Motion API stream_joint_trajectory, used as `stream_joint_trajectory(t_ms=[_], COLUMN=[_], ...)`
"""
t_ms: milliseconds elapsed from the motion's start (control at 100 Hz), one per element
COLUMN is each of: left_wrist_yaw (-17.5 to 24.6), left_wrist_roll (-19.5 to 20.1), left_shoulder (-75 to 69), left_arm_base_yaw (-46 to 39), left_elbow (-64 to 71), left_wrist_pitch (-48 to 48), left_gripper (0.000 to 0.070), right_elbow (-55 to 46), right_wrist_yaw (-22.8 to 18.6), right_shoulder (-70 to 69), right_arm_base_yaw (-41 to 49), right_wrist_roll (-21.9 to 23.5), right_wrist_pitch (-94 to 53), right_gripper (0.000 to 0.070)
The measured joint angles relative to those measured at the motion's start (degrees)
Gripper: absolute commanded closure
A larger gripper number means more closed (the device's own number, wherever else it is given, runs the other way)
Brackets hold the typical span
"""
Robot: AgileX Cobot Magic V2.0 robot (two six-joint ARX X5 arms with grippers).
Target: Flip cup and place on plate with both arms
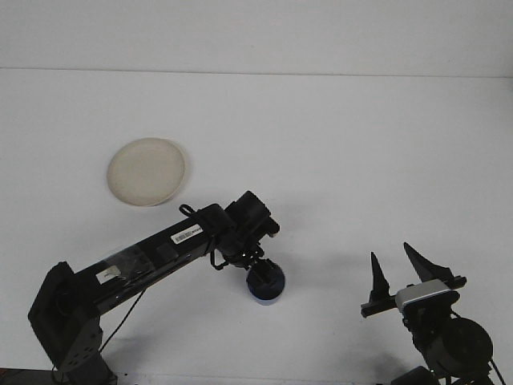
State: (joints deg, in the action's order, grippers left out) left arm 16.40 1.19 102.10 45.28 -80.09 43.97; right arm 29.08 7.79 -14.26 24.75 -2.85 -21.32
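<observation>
Blue cup [267, 287] sits under the left gripper [261, 277], plate [147, 172] apart.

White table [337, 144], pale wall [256, 32] behind.

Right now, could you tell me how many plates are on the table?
1. The single cream plate lies at the left rear of the white table, well apart from the blue cup. Nothing suggests another is hidden.
</observation>
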Motion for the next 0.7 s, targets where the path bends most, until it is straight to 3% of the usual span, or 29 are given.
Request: stream_joint_trajectory(t_ms=[100, 480, 700], left_wrist_yaw=[0.0, 0.0, -0.7], left_wrist_roll=[0.0, -0.2, -0.1], left_shoulder=[0.0, 0.0, -0.1], left_arm_base_yaw=[0.1, 0.5, -1.9], left_elbow=[0.0, -0.5, -7.5], left_wrist_pitch=[0.0, -0.2, 4.0], left_gripper=[0.0700, 0.0686, 0.0686], right_elbow=[0.0, 0.0, 0.0], right_wrist_yaw=[0.0, 0.0, 0.0], right_shoulder=[0.0, 0.0, 0.0], right_arm_base_yaw=[0.0, 0.0, 0.0], right_wrist_roll=[0.0, 0.0, 0.0], right_wrist_pitch=[0.0, 0.0, 0.0], right_gripper=[0.0285, 0.0285, 0.0285])
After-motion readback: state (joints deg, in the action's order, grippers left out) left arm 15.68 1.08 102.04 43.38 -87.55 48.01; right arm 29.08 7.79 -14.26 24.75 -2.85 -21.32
